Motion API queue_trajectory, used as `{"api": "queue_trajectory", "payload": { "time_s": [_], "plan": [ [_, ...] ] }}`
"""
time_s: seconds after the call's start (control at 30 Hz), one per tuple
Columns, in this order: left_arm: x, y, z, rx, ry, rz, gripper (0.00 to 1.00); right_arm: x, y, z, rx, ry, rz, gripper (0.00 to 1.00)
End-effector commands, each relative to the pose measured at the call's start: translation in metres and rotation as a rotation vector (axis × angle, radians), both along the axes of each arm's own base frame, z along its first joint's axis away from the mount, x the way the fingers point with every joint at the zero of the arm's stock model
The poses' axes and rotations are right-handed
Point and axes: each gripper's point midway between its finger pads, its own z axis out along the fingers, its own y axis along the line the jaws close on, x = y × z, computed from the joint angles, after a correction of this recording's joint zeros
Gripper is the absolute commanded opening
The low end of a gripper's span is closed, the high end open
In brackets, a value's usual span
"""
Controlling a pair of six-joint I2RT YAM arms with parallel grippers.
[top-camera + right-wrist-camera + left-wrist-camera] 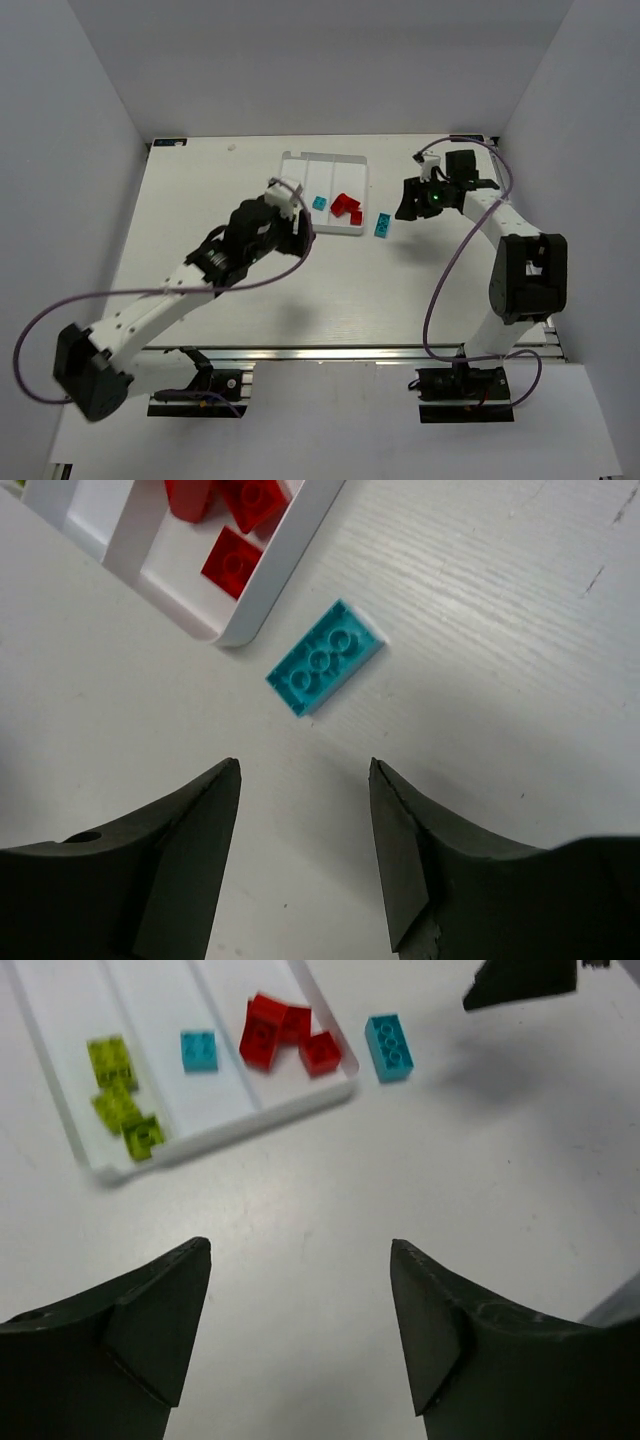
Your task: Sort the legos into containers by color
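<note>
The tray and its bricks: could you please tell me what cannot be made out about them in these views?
1. Top external: the left arm covers the near end of the tray's left compartment, hiding the yellow-green bricks that the left wrist view shows.
2. Right wrist: the top edge cuts off all but one corner of the tray, and two of the red bricks.
3. Top external: brick studs are too small to count.

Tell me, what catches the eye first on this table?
A white tray holds bright little bricks sorted in strips: yellow-green bricks, a single cyan brick and a red heap. A stray cyan brick lies alone on the table just outside the tray's red side. The right gripper is open close by, aimed at it.
</note>
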Motion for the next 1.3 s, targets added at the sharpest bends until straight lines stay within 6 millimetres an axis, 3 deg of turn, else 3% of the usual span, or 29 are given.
{"api": "queue_trajectory", "payload": {
  "time_s": [0.0, 0.03, 0.1, 0.2, 0.53, 0.87, 1.27],
  "plan": [
    [-0.030, 0.037, -0.042, 0.057, 0.057, 0.049, 0.84, 0.032, 0.000, 0.003, -0.104, -0.030, -0.098, 0.60],
    [-0.035, 0.050, -0.029, 0.043, 0.007, 0.075, 0.86, 0.042, 0.006, 0.000, -0.134, -0.034, -0.113, 0.59],
    [-0.044, 0.065, -0.040, 0.069, -0.007, 0.089, 0.89, 0.046, 0.011, -0.006, -0.157, -0.008, -0.137, 0.59],
    [-0.047, 0.078, -0.034, 0.069, -0.053, 0.121, 0.90, 0.061, 0.010, -0.018, -0.207, 0.028, -0.245, 0.62],
    [-0.052, 0.090, -0.022, 0.069, -0.081, 0.152, 0.90, 0.068, 0.045, -0.040, -0.245, 0.063, -0.297, 0.72],
    [-0.053, 0.091, -0.017, 0.056, -0.092, 0.154, 0.90, 0.071, 0.038, -0.063, -0.333, 0.081, -0.416, 0.74],
    [-0.053, 0.093, -0.017, 0.061, -0.096, 0.162, 0.90, 0.057, 0.044, -0.085, -0.328, 0.148, -0.418, 0.66]
  ]
}}
